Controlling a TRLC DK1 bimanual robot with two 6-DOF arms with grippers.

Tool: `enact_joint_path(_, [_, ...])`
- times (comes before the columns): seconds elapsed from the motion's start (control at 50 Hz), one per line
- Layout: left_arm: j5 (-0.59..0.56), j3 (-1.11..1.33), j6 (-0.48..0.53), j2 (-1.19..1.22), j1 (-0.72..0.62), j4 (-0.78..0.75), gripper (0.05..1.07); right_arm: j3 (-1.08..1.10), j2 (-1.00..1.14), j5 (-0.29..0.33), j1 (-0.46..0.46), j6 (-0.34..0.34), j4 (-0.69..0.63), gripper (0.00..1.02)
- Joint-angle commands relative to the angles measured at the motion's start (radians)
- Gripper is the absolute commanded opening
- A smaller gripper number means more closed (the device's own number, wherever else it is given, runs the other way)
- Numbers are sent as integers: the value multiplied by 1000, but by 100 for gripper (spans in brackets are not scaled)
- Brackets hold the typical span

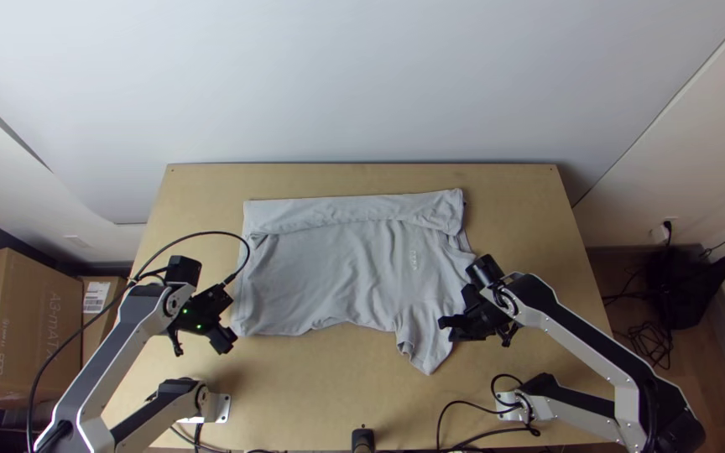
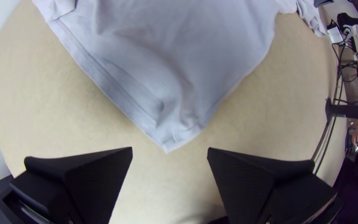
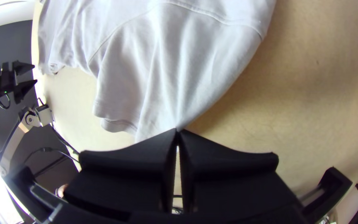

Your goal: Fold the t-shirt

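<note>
The light grey t-shirt [image 1: 329, 268] lies on the table, its far edge folded over in a long strip and one sleeve [image 1: 424, 340] pointing toward the near side. My left gripper [image 1: 230, 317] is open beside the shirt's near-left corner; in the left wrist view that corner of the shirt [image 2: 175, 128] lies ahead of the gap of the gripper [image 2: 170, 151], untouched. At the sleeve's outer edge is my right gripper [image 1: 446, 325]. In the right wrist view the gripper [image 3: 177, 131] is shut, its tips pinching the edge of the sleeve [image 3: 162, 95], which is drawn to a point there.
Bare wooden table [image 1: 320, 386] lies between the shirt and the near edge. Arm bases stand at the near left and near right, with black cables by them. Cardboard boxes [image 1: 27, 327] stand off the table's left side, and a white wall rises behind.
</note>
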State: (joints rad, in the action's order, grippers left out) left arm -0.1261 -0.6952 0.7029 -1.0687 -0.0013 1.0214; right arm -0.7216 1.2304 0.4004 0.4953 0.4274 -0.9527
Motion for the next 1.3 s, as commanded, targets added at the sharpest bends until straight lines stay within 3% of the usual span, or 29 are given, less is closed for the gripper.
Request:
enact_joint_path(0.0, [-20, 19, -13, -47, -12, -23, 90, -6, -22, -6, -3, 27, -18, 2])
enact_joint_path(0.18, [-61, 37, -20, -88, -29, -66, 69, -16, -35, -6, -17, 33, -18, 2])
enact_joint_path(0.26, [-76, 59, -25, -91, -29, -103, 42, -22, -48, -6, -24, 39, -18, 2])
enact_joint_path(0.3, [-86, 66, -22, -85, -28, -107, 24, -22, -58, -6, -32, 37, -18, 2])
enact_joint_path(0.32, [-86, 68, -20, -83, -25, -109, 10, -22, -63, -6, -40, 37, -18, 2])
enact_joint_path(0.34, [-86, 68, -20, -85, -16, -109, 7, -22, -69, -6, -49, 37, -18, 2])
enact_joint_path(0.46, [-86, 65, 30, -79, 69, -99, 8, -19, -94, -6, -110, 27, -24, 2])
enact_joint_path(0.74, [-138, -24, 168, -79, 314, -37, 8, -15, -97, -8, -294, -101, -69, 2])
enact_joint_path(0.96, [-170, -76, 133, -27, 310, -6, 8, -68, -128, -25, -333, -122, -78, 2])
enact_joint_path(1.16, [-182, -118, 112, -25, 297, 6, 8, -99, -120, -92, -434, -223, -78, 2])
enact_joint_path(1.28, [-202, -153, 86, -19, 293, 19, 8, -131, -144, -90, -446, -233, -80, 2])
